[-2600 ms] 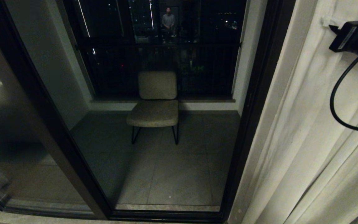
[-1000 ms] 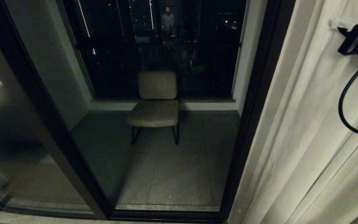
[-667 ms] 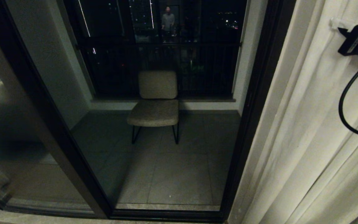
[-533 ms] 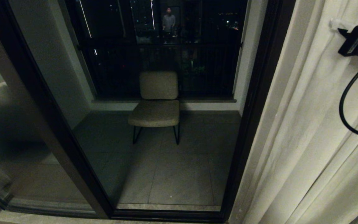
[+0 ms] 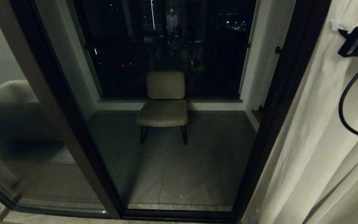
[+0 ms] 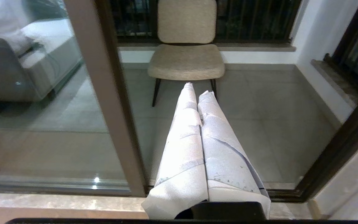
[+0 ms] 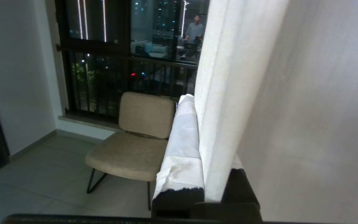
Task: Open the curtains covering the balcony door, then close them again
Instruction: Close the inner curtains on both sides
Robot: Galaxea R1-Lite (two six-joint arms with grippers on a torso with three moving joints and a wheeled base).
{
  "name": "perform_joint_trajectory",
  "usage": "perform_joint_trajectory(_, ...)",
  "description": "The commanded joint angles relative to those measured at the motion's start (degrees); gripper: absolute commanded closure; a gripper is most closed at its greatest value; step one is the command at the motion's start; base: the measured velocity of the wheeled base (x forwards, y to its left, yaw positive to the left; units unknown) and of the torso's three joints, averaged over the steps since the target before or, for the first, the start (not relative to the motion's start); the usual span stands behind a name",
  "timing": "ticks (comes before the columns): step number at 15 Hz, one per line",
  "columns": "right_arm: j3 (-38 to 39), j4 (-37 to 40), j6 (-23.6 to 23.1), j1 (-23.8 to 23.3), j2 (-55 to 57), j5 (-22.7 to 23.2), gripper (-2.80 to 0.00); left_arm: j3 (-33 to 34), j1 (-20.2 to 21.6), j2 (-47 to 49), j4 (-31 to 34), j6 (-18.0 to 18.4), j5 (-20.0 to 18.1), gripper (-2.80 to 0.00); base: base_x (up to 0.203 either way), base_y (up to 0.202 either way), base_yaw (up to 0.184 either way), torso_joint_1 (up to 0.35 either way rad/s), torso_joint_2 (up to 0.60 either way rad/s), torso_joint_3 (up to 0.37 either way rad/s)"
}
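From my head, I'm looking at the balcony door (image 5: 286,93), its dark frame running up the right of the opening, with the glass uncovered. The curtains (image 5: 322,140) hang bunched to the right of that frame, cream and pleated. My right hand (image 5: 337,25) is high at the right edge, only a pale fingertip showing against the fabric ahead of the black wrist housing, with a black cable (image 5: 345,105) looping down below it. Out on the tiled balcony floor (image 5: 182,174) sits a beige chair (image 5: 165,102), backed against dark railings (image 5: 172,68). A person's reflection (image 5: 172,21) shows in the glass above.

Left wrist view now: my left hand (image 6: 197,90) points toward the same chair (image 6: 186,46), its two white-wrapped fingers (image 6: 185,149) pressed together, gripping nothing. A brown upright of the door frame (image 6: 110,102) crosses beside it.

Right wrist view: my right hand (image 7: 197,105) is clamped on a fold at the edge of the curtains (image 7: 228,93); one wrapped finger (image 7: 182,146) lies on the near side of the cloth, the other mostly hidden behind it. The chair (image 7: 132,140) sits beyond, left of the fabric edge.
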Motion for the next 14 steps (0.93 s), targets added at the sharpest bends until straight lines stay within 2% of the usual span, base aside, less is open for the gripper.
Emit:
perform_joint_trajectory(1,0.6,-0.1,-0.1,0.0,0.0,0.1,0.00,0.0,0.0,0.0,0.0,0.0,0.0,0.00,0.000,0.194,-0.001,0.002,0.01,0.002)
perform_joint_trajectory(14,-0.1,-2.8,0.0,0.3,1.6,0.2,0.00,0.0,0.0,0.0,0.0,0.0,0.0,0.00,0.000,0.192,-0.001,0.002,0.00,0.001)
